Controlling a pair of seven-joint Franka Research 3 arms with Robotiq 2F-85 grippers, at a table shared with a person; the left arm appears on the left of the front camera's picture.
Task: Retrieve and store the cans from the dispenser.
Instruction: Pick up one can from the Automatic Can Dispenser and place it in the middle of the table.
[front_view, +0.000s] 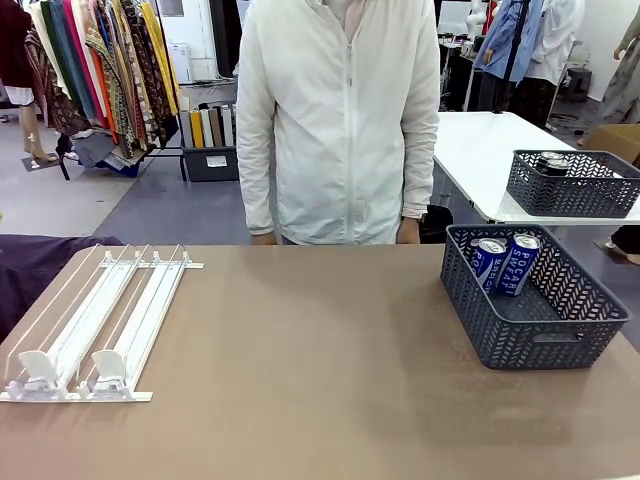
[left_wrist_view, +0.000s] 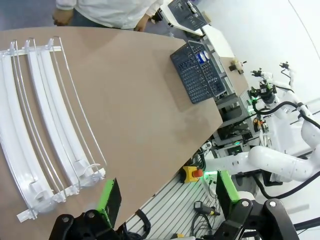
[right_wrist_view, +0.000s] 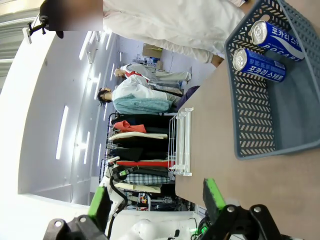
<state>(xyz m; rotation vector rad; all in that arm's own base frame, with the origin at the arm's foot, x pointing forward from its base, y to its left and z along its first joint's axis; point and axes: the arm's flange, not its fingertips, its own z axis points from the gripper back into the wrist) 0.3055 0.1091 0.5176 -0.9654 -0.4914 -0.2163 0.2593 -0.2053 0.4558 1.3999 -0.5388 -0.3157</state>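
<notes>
The white wire dispenser (front_view: 95, 320) lies at the table's left with nothing in its lanes and two pusher tabs at its near end. Two blue and white cans (front_view: 489, 262) (front_view: 519, 263) lean inside the dark grey basket (front_view: 540, 335) at the right. In the left wrist view my left gripper (left_wrist_view: 167, 180) hangs open over the table's near edge, with the dispenser (left_wrist_view: 45, 115) to one side and the basket (left_wrist_view: 192, 80) farther off. The right wrist view has my right gripper (right_wrist_view: 156, 186) open, the cans (right_wrist_view: 277, 36) (right_wrist_view: 260, 66) lying in the basket (right_wrist_view: 252, 125) beyond it, and the dispenser (right_wrist_view: 181, 142) far off.
A person in a white jacket (front_view: 340, 120) stands at the far edge, hands low behind the table. Behind on the right, a white table carries a second grey basket (front_view: 575, 190) with dark cans (front_view: 550, 163). Bare brown tabletop (front_view: 310, 350) spans the middle.
</notes>
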